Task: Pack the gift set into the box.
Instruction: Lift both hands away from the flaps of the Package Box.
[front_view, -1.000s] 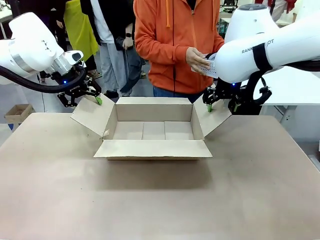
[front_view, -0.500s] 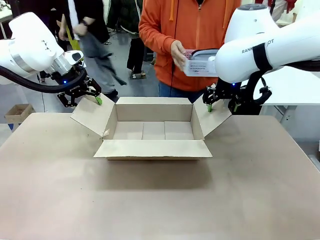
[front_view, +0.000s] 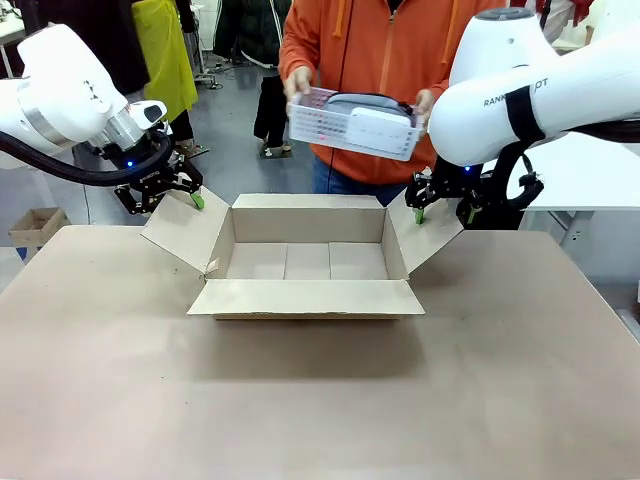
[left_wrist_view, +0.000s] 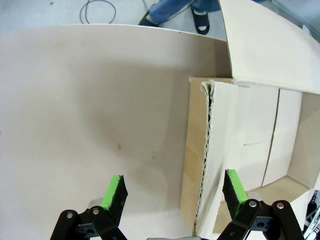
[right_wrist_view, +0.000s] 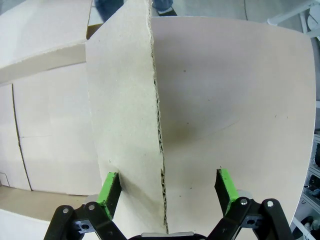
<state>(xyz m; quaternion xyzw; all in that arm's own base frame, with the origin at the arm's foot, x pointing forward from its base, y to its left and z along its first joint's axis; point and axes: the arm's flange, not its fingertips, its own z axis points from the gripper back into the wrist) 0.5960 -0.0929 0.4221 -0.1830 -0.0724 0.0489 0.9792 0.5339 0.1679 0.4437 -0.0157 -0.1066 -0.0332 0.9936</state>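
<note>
While the person in the orange hoodie holds the perforated tray up at chest height with one hand at one end and the other hand at the opposite end, we see it hanging above and behind the far wall of the big cardboard box, clear of it. A grey pouch lies in the tray, with a white item just beside it; the rest of the contents is too small for us to tell. Pinkish marks on the tray's wall are unreadable.

The box sits open on the table, all four flaps out, its inside bare. We read "RANK" on the right arm's white casing (the rest of the word is cut off by a black band, then "PT" follows).

Left gripper: fingers apart, straddling the corrugated edge of the box's left flap, which runs up between them; we see no pad pressing on it. Right gripper: fingers likewise spread, the right flap standing edge-on between them, its inner pad just beside the cardboard face.

A small brown carton sits on the floor beyond the table's left corner.
</note>
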